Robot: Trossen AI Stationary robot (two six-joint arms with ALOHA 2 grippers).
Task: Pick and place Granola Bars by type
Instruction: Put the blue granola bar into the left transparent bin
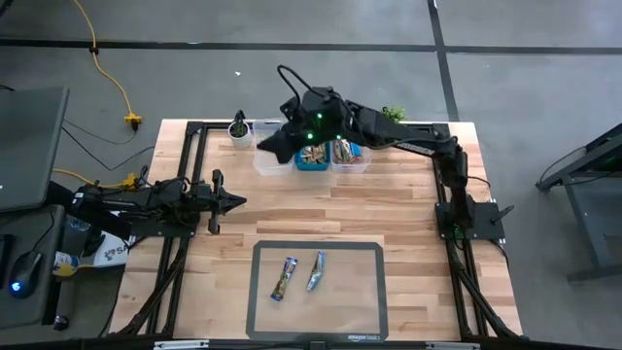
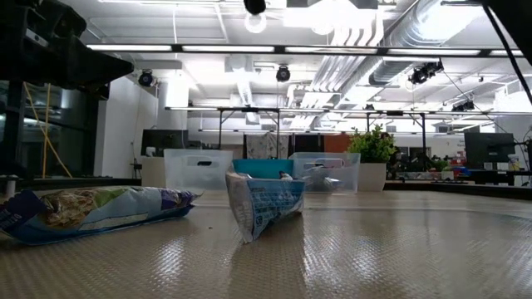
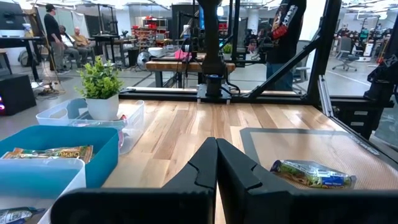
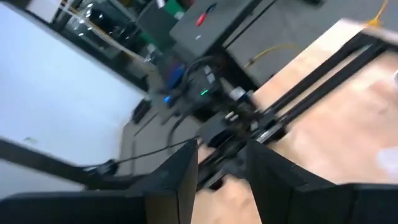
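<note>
Granola Bars: 2 shiny-wrapped slim bars (image 1: 283, 279) (image 1: 316, 271) lie side by side on grey rectangular mat (image 1: 362, 313); more fill blue bin (image 1: 311, 162) and clear plastic bins (image 1: 350, 156). Right gripper (image 1: 267, 148) hovers over left clear bin (image 1: 271, 163), fingers apart, nothing held. Left gripper (image 1: 236, 202) rests at table's left side, fingers pressed together.

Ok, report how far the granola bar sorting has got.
Done: bars lie in the blue bin and in the clear bins beside it.
In hand: nothing. The right gripper is open and empty above the bins; the left gripper waits shut at the table's left.
Left: two bars lie on the mat.
</note>
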